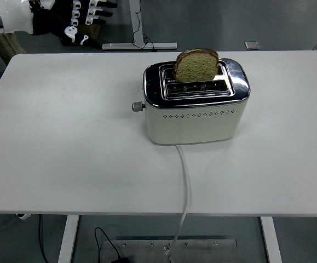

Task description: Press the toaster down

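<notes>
white table [65, 153], cream toaster [194, 118] on it, white cord [186, 181]

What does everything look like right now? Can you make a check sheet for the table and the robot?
Surface: white table, mostly bare.
Job's things: cream toaster with chrome top; bread slice sticking up from the far slot; grey knob on its left end.
Clutter: nothing seen.
Hands: left hand raised at top left, fingers spread, holding nothing; right hand not in view.
Cables: white cord runs off the near edge.
Surroundings: desk leg, grey floor.
</notes>
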Robot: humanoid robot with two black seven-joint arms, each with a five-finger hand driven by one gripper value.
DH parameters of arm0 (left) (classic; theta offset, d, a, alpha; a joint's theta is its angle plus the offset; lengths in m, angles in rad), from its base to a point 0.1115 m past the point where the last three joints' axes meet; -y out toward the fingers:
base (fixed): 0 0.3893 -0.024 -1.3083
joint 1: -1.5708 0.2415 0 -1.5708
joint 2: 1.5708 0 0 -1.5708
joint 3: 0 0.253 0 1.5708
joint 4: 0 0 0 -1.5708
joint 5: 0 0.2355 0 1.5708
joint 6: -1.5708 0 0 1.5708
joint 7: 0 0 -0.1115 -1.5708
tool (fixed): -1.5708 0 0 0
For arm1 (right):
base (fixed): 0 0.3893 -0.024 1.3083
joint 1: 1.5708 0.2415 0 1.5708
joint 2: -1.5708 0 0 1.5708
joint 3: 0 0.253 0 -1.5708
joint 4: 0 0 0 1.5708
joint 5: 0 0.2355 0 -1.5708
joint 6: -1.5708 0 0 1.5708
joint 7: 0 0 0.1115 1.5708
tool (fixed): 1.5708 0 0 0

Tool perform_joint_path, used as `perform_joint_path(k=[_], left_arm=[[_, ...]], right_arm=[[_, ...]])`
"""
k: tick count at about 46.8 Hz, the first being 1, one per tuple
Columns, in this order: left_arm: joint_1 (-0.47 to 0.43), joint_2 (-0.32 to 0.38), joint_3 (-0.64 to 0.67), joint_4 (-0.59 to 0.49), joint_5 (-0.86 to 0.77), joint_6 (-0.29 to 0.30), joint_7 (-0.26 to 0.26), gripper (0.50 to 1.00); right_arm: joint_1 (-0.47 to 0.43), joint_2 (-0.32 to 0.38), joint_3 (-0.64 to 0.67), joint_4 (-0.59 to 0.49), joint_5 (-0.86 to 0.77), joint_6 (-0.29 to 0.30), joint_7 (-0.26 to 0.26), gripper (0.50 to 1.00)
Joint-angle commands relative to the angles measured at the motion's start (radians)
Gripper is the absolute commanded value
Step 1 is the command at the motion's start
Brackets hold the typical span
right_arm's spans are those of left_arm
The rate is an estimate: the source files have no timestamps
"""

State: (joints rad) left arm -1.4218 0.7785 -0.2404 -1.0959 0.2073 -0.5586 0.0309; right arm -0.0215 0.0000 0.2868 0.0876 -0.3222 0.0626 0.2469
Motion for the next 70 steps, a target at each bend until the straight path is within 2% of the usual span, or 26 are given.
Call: perform_joint_path(k=[1, 13, 23, 31, 44, 70], left_arm=[[0.003, -0.021, -0.019, 0.045, -0.043, 0.003, -0.009, 1.000], [0.055, -0.070, -0.066, 0.180, -0.221, 0.019, -0.022, 1.000], [0.127, -0.081, -0.126, 0.224, -0.270, 0.049, -0.055, 1.000], [0.173, -0.131, -0.172, 0.306, -0.276, 0.054, -0.072, 1.000], [0.267, -0.146, -0.254, 0.361, -0.394, 0.072, -0.072, 1.000], [0.403, -0.205, -0.376, 0.464, -0.437, 0.086, -0.075, 1.000]], right_arm=[[0.000, 0.000, 0.000, 0.000, 0.000, 0.000, 0.000, 0.998], [0.000, 0.000, 0.000, 0.000, 0.000, 0.000, 0.000, 0.998], [0.000, 0.000, 0.000, 0.000, 0.000, 0.000, 0.000, 0.998], [0.000, 0.000, 0.000, 0.000, 0.000, 0.000, 0.000, 0.998], [0.000, 0.000, 0.000, 0.000, 0.000, 0.000, 0.000, 0.998], [0.000, 0.000, 0.000, 0.000, 0.000, 0.000, 0.000, 0.998]])
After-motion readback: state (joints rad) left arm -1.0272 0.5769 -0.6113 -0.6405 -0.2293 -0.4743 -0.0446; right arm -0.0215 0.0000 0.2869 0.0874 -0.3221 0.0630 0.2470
